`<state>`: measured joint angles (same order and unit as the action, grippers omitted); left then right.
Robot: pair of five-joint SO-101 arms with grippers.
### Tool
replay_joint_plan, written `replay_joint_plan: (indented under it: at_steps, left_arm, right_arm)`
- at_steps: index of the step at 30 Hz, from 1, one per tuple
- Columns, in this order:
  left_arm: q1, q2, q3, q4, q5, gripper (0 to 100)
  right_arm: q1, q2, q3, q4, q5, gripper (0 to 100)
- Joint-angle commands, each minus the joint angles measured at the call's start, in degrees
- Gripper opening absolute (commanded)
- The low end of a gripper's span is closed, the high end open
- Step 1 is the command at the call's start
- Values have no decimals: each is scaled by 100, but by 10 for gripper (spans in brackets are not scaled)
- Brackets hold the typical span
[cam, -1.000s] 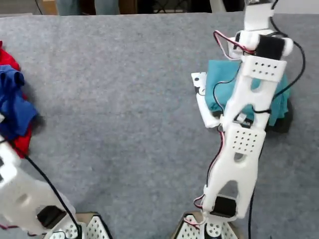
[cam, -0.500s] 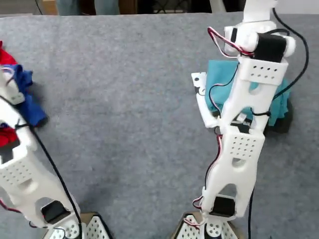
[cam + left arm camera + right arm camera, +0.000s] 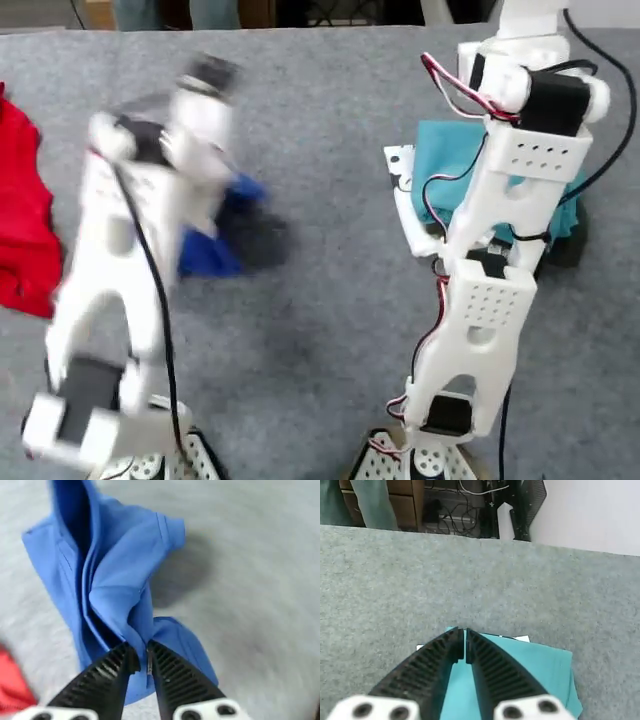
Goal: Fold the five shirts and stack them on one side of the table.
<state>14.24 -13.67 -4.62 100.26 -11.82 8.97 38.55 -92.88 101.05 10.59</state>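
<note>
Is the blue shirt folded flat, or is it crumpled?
Crumpled: the blue shirt is bunched in loose, uneven folds, pinched between the fingers of the left gripper, not lying flat.

No lettering, number or sign is showing legibly on the blue shirt [image 3: 115, 580], the teal shirt [image 3: 540, 670], the red shirt [image 3: 25, 210] or the grey table [image 3: 330, 100].
</note>
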Motion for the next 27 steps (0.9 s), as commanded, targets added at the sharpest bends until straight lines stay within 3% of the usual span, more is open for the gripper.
replay_joint_plan:
  at_steps: [1,3,6,10,14,16,23,27]
  left_arm:
    - [1209,-1134,840,53,-79,52]
    - [1103,-1284,1182,53,273,149]
    - [189,-1336,1358,53,932,285]
    - [-1341,-1336,1077,53,1029,291]
    - [-2949,-1292,1156,53,1011,292]
    - [-3433,-1275,1402,44,1002,293]
    - [-3521,-1336,2413,-88,607,289]
    - [-2826,-1336,2431,-158,615,289]
  right_arm:
    - [-26,-312,-40,26,-26,19]
    - [-26,-312,22,26,35,44]
    - [-97,-338,637,26,255,141]
    - [-387,-356,1903,26,264,230]
    - [-870,-646,3284,26,255,233]
    - [-1187,-1051,4198,26,220,233]
    - [-2541,-3099,7864,0,211,233]
    - [-2180,-4110,8734,0,211,233]
